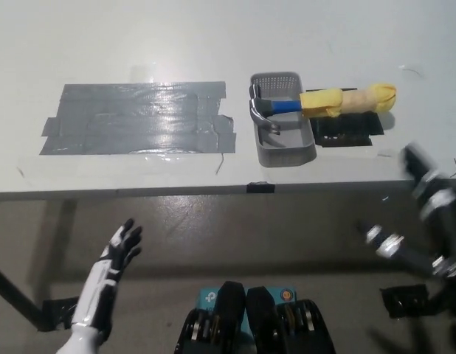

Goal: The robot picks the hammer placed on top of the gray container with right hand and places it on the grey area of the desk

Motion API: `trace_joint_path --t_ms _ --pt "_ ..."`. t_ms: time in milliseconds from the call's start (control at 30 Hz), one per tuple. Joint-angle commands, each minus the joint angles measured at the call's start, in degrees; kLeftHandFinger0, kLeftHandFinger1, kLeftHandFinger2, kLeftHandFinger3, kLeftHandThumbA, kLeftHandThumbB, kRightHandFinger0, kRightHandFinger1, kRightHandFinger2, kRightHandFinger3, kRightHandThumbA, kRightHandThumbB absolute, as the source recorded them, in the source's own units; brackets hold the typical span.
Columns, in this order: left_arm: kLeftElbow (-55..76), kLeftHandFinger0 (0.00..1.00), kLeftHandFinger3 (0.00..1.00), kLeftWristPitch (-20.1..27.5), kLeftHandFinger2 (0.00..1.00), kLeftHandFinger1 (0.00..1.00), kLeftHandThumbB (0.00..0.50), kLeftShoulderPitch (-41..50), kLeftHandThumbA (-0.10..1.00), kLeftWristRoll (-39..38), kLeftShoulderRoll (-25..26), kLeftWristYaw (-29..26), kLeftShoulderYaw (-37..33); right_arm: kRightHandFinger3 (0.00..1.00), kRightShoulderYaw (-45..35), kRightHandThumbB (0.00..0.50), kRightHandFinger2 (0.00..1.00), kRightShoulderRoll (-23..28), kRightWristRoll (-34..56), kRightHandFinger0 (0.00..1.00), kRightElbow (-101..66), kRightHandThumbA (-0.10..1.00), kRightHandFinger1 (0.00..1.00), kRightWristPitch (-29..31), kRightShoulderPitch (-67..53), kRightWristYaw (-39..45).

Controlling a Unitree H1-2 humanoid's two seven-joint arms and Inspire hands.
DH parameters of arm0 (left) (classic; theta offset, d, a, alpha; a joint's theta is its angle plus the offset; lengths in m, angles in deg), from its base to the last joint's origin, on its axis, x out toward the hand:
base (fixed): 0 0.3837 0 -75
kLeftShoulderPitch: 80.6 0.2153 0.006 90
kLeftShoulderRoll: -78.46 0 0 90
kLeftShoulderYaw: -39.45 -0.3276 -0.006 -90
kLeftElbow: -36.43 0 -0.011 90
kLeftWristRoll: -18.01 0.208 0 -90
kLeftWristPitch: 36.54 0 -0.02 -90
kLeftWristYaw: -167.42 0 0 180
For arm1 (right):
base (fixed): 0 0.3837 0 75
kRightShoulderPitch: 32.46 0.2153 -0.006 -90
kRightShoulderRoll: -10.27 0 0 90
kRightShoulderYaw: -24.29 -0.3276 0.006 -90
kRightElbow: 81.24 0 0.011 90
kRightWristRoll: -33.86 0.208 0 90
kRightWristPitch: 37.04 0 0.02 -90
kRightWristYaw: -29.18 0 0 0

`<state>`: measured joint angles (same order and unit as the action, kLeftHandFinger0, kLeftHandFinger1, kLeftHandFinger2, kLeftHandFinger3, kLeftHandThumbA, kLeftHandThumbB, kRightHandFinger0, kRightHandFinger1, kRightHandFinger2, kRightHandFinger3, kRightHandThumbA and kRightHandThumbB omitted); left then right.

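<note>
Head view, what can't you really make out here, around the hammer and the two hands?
- Right hand: motion-blurred in the head view, so open or shut is unclear.
- Hammer: its handle is wrapped in yellow material, hiding the grip underneath.
- Black patch on the desk: partly covered by the hammer handle, its nature unclear.
- Left hand: the arm is cut off by the bottom edge.

Bright, even overhead light. Glare streaks the grey tape patch (pixel 139 118) toward nine o'clock on the pale desk (pixel 102 44). The black right hand (pixel 427 214) at four o'clock is smeared by motion blur; the floor below lies dimmer
</note>
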<state>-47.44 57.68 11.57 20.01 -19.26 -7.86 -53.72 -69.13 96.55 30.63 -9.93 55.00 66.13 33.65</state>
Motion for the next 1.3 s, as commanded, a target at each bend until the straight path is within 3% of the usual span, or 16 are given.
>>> trace_joint_path --t_ms 0,100,233,300,467,533,867,933,1033,1067,1133,1200,1267 --pt "1.31 1.00 1.00 2.47 1.00 1.00 0.160 -1.73 1.00 0.88 -0.45 0.49 -1.02 1.00 -1.51 0.233 1.00 6.31 -3.26 1.00 -2.99 0.81 1.00 -7.36 7.40 2.00" --pt "1.26 1.00 1.00 2.35 1.00 1.00 0.162 -2.04 1.00 0.85 -0.36 0.54 -1.03 1.00 0.17 0.244 1.00 11.51 -4.46 1.00 -1.42 0.89 1.00 -13.43 12.70 4.85" --pt "1.34 1.00 1.00 2.39 1.00 1.00 0.166 -2.16 1.00 1.19 -0.56 0.23 -0.86 1.00 3.60 0.237 1.00 17.25 -5.18 1.00 2.83 0.91 1.00 -19.09 21.41 9.30" --pt "1.88 1.00 1.00 2.15 1.00 1.00 0.174 -2.17 1.00 1.27 -0.62 0.18 -0.82 1.00 6.51 0.260 1.00 19.89 -6.25 1.00 6.42 0.93 1.00 -22.40 27.16 12.28" --pt "3.09 1.00 1.00 1.98 1.00 1.00 0.162 -2.28 1.00 1.03 -0.68 0.35 -0.72 1.00 14.70 0.293 1.00 23.25 -10.09 1.00 16.75 0.97 1.00 -25.84 39.77 17.81" --pt "3.71 1.00 1.00 1.43 1.00 1.00 0.161 -2.16 1.00 1.06 -0.73 0.33 -0.71 1.00 19.12 0.326 1.00 23.90 -12.95 1.00 22.55 1.00 1.00 -23.91 44.68 20.30" --pt "3.15 1.00 1.00 1.71 1.00 1.00 0.160 -2.29 1.00 1.37 -0.47 0.08 -0.34 1.00 32.34 0.413 1.00 19.66 -15.59 1.00 48.44 1.00 1.00 -20.83 62.88 29.97" --pt "2.55 1.00 1.00 1.72 1.00 1.00 0.169 -2.15 1.00 1.13 -0.62 0.06 -0.28 1.00 33.66 0.315 1.00 18.16 -13.49 1.00 55.26 1.00 1.00 -15.98 65.98 33.89" --pt "1.87 1.00 1.00 2.34 1.00 1.00 0.166 -2.01 1.00 1.34 -0.53 0.14 -0.43 1.00 34.86 0.264 1.00 15.63 -12.87 1.00 62.47 1.00 1.00 -12.88 68.76 35.80" --pt "1.72 1.00 1.00 2.26 1.00 1.00 0.166 -2.00 1.00 1.29 -0.55 0.22 -0.49 1.00 35.02 0.256 1.00 14.65 -12.63 1.00 64.11 1.00 1.00 -13.27 69.19 35.97" --pt "1.54 1.00 1.00 2.48 1.00 1.00 0.160 -1.81 1.00 1.29 -0.47 0.33 -0.58 1.00 35.82 0.298 1.00 13.05 -13.22 1.00 67.46 1.00 1.00 -14.29 70.15 36.87" --pt "1.41 1.00 1.00 2.67 1.00 1.00 0.155 -1.87 1.00 1.54 -0.33 0.24 -0.52 1.00 36.63 0.279 1.00 11.57 -13.74 1.00 71.23 1.00 1.00 -12.92 71.50 38.18" --pt "1.52 1.00 1.00 2.42 1.00 1.00 0.162 -1.91 1.00 1.24 -0.29 0.29 -0.35 1.00 38.00 0.304 1.00 9.95 -15.54 1.00 74.79 1.00 1.00 -13.70 72.93 38.22"
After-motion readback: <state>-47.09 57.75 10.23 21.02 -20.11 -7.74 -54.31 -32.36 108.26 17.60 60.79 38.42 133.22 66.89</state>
